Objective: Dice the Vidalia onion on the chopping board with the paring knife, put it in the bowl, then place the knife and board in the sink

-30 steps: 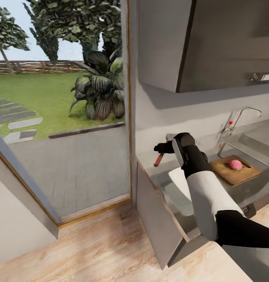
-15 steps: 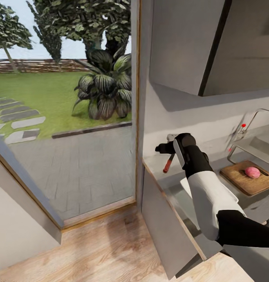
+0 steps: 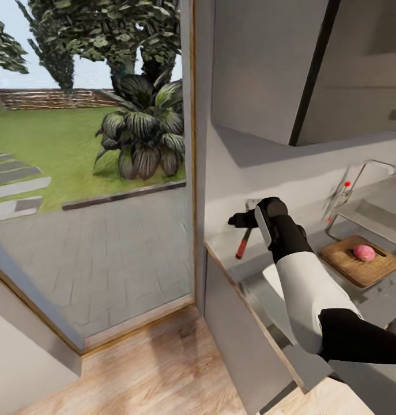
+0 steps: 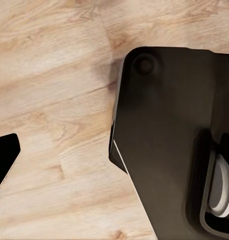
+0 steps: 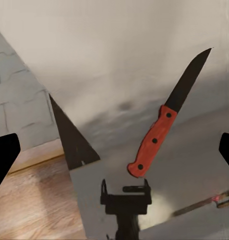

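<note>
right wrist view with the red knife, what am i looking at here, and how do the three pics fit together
This is a simulated wheeled robot with two arms, standing in a kitchen beside a glass door to a garden. The big picture comes from a camera on its head and shows its right arm reaching over the grey countertop. Each of the other two pictures comes from a camera near one hand, looking along its fingers.

In the right wrist view, the dark shapes at the two edges are the right fingers, spread wide. The paring knife sits between them with nothing touching it, so it isn't held. Further along the counter, the Vidalia onion rests on the chopping board, near the chrome tap. The left wrist view looks down at the wooden floor and the robot's dark base.
</note>
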